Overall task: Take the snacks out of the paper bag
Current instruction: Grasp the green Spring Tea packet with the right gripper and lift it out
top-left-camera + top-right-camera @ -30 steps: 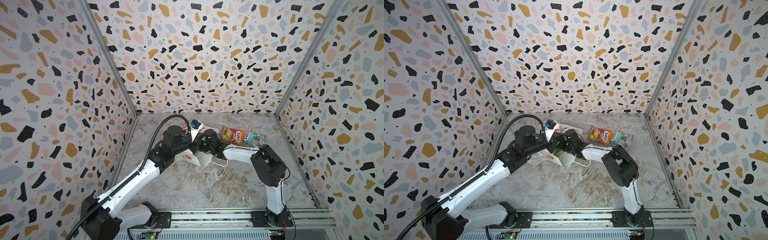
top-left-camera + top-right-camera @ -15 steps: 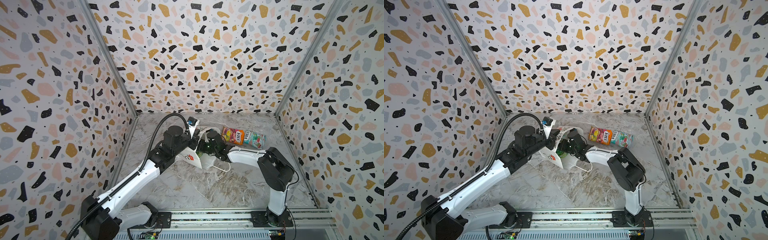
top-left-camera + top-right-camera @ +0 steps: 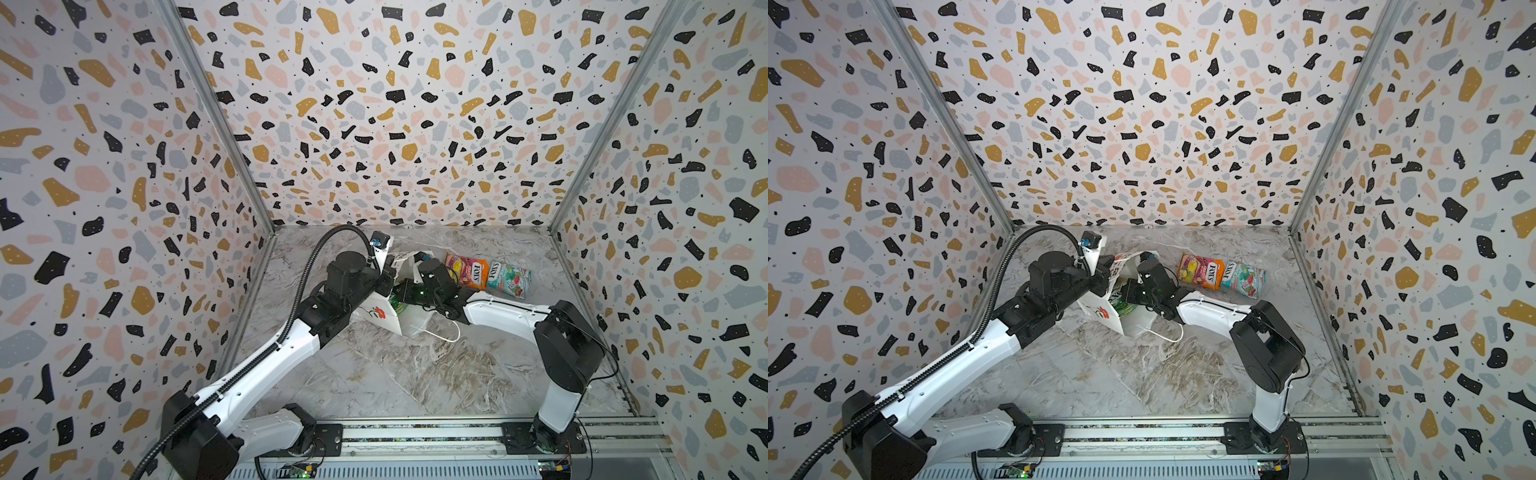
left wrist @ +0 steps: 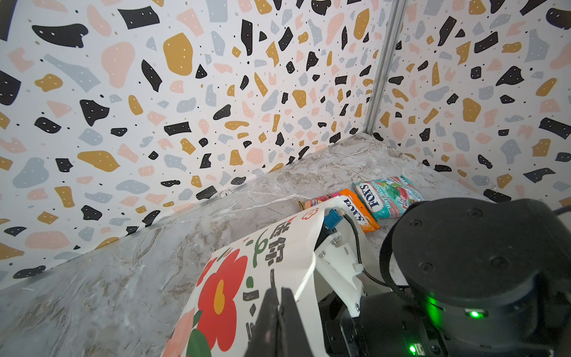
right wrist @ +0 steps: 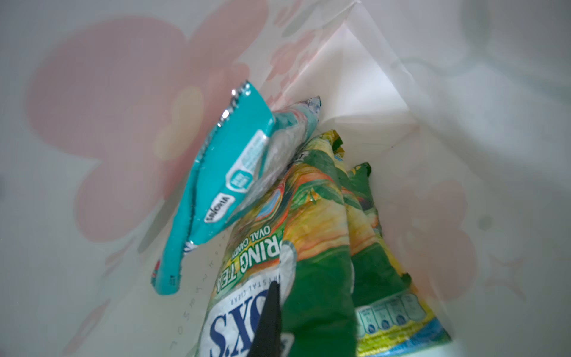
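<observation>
Over the last second the right gripper (image 5: 272, 296) started to draw back out of the paper bag (image 3: 409, 322) and its jaws closed on a green-yellow packet (image 5: 318, 278). The right arm's elbow (image 3: 569, 345) swung out toward the right wall, and the bag's cord handle (image 3: 451, 332) slid slightly nearer the front.
</observation>
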